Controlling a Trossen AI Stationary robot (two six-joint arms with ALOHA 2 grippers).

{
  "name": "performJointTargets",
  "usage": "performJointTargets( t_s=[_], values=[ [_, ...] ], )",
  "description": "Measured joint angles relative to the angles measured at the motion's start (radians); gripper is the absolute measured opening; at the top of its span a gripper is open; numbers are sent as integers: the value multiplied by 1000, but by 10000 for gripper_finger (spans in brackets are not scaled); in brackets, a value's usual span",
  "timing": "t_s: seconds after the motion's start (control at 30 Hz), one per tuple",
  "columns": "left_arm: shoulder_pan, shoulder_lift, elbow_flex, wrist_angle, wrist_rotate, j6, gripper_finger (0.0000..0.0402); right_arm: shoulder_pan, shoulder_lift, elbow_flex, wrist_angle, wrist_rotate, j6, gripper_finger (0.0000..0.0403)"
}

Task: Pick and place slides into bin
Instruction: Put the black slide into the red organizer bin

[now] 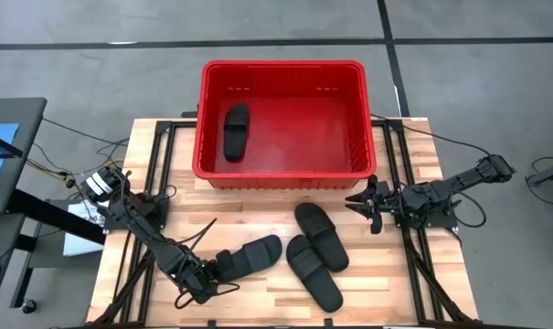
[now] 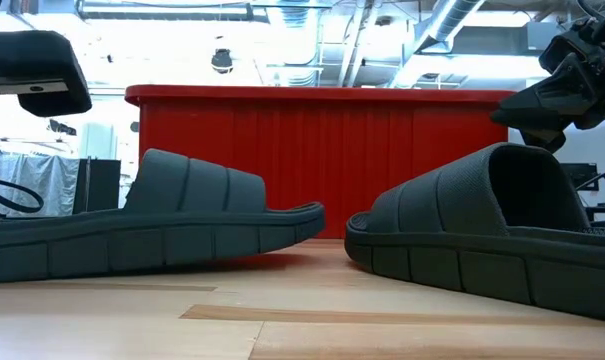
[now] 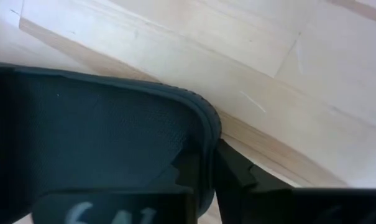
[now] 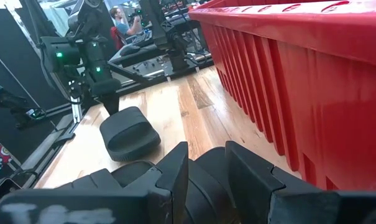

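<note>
1. Slides first: one black slide (image 1: 236, 132) lies inside the red bin (image 1: 282, 174), against its left wall, lengthwise toward the far rim.
2. Three more slides rest on the wooden table (image 1: 258, 297) in front of the bin. The left slide (image 1: 249, 258) lies slanted, near my left arm. The middle slide (image 1: 313, 272) and the right slide (image 1: 322, 236) lie side by side, touching or nearly so, both angled the same way.
3. My left gripper (image 1: 203, 285) is down at the near left part of the table, at the heel end of the left slide. In my left wrist view the slide's rim (image 3: 203, 134) sits pinched between my fingers (image 3: 237, 174), so I am clamped on that slide's edge.
4. In the low view the left slide's toe end (image 2: 282, 225) is tilted a little off the wood.
5. My right gripper (image 1: 366, 203) hangs near the bin's front right corner, beyond the right slide. Its fingers (image 4: 175, 171) stand apart with nothing between them; it grips nothing.
6. In the right wrist view the bin's ribbed red wall (image 4: 287, 93) runs alongside, and a person (image 4: 119, 18) shows in the room beyond.
</note>
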Motion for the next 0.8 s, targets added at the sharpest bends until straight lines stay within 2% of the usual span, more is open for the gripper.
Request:
performJointTargets(
  t_s=[0.43,0.6,0.8],
  values=[
    [0,1,0,1,-6,-64,3,0,0,0,0,0,0,98],
    [-1,2,1,6,-19,-144,2,0,0,0,0,0,0,98],
    [-25,11,52,-12,-87,-216,2,0,0,0,0,0,0,98]
  ],
)
